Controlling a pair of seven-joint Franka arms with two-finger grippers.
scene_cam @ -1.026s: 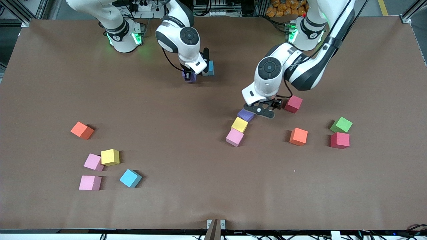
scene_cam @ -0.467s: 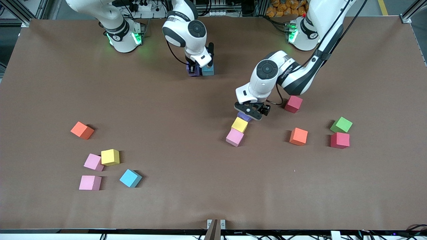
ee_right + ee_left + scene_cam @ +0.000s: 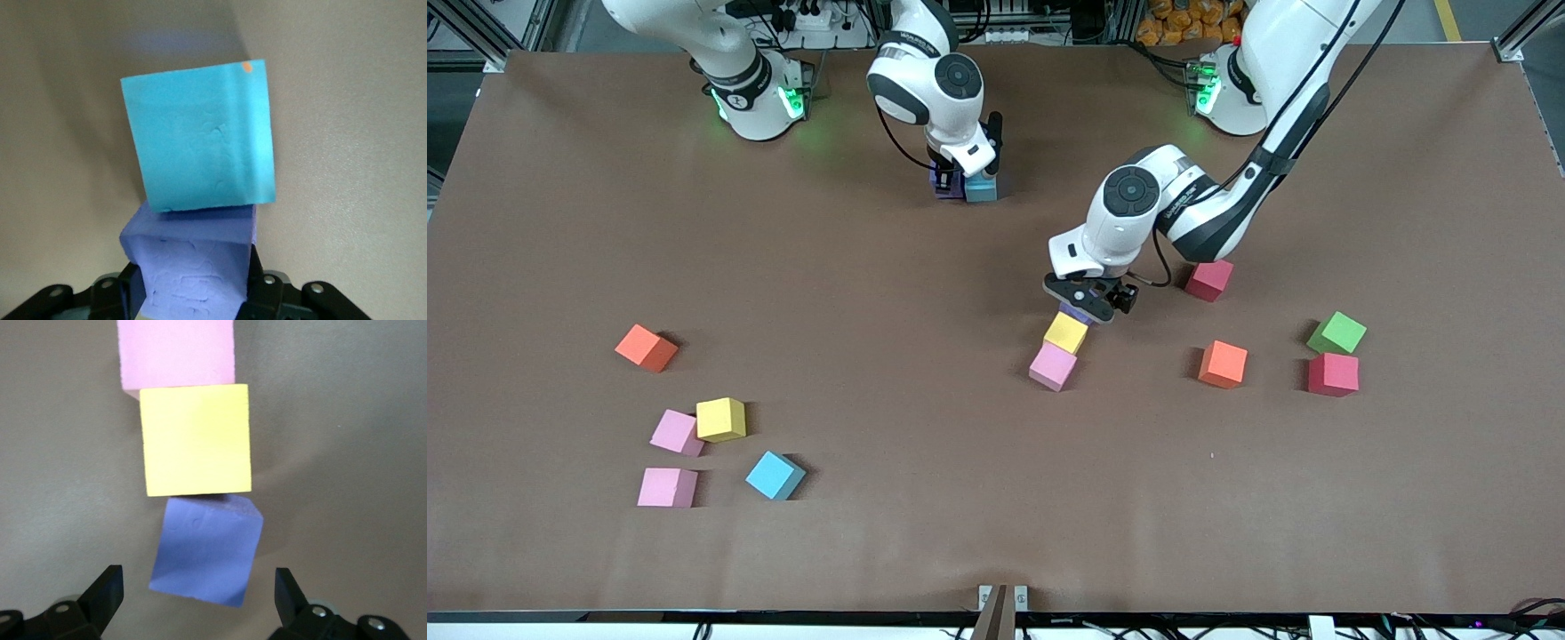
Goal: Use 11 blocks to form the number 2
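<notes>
Low in the front view, toward the right arm's end of the table, lie a pink cube (image 3: 667,487), a cyan cube (image 3: 775,475), a second pink cube (image 3: 676,432) touching a yellow cube (image 3: 721,419), and, a little higher in the frame, an orange cube (image 3: 646,347). Toward the left arm's end sit a deep red cube (image 3: 1333,374), a green cube (image 3: 1336,332) just above it in the frame, and another orange cube (image 3: 1223,364). Near mid-frame a short diagonal line of three cubes runs upward: a pink block (image 3: 1052,366), a yellow block (image 3: 1066,332) touching it, then a purple block (image 3: 1083,311), which in the left wrist view sits slightly turned against the yellow one. The left gripper (image 3: 1086,302) hangs low over that purple block with its jaws spread wide on either side of it, not touching it as far as that view shows. A rose-red cube (image 3: 1209,279) lies just beside the left arm. At the top centre of the frame, the right gripper (image 3: 950,185) clamps a second purple cube (image 3: 193,267), set against a cyan block (image 3: 982,188) resting on the table (image 3: 996,498).
</notes>
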